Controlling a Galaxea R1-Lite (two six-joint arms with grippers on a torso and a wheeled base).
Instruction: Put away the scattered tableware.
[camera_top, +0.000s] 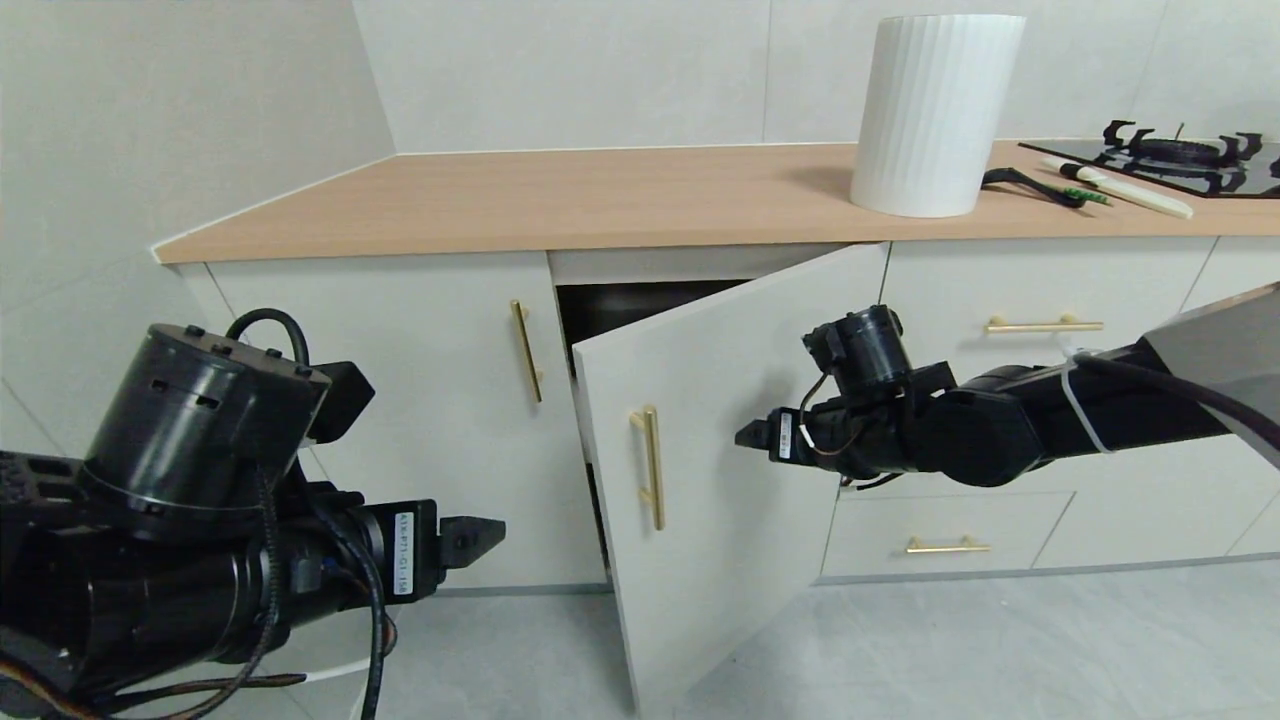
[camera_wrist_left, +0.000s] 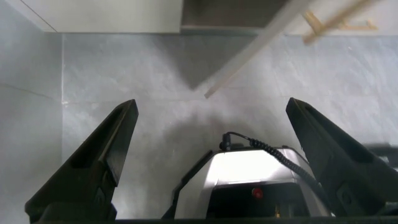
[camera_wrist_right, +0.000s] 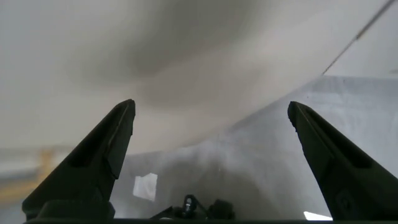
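Head view, nearest first: the left gripper (camera_top: 470, 540) hangs low in front of the closed left cabinet door, with a white printed label on its wrist. The left wrist view shows its fingers (camera_wrist_left: 115, 149) spread wide with nothing between them, grey floor tile below, and the lower edge of the open cabinet door (camera_wrist_left: 249, 62) beyond.

The open cabinet door (camera_top: 720, 450) swings out toward the robot, its gold handle (camera_top: 652, 467) on the free edge. The right gripper (camera_top: 750, 435) is close to the door's outer face, beside that handle; whether it touches cannot be told. It carries a small white label too. In the right wrist view the right gripper (camera_wrist_right: 210, 104) is released, its fingers (camera_wrist_right: 112, 149) well apart and empty, facing the pale door face (camera_wrist_right: 186, 50).

Farther back, on the wooden countertop (camera_top: 560, 200), a tall white ribbed container (camera_top: 935, 115) stands upright. The scattered tableware lies to its right: a black utensil (camera_top: 1035, 185) and a cream-handled utensil (camera_top: 1130, 190), next to the black cooktop (camera_top: 1190, 160). It lies well apart from both grippers, above and behind the right arm.
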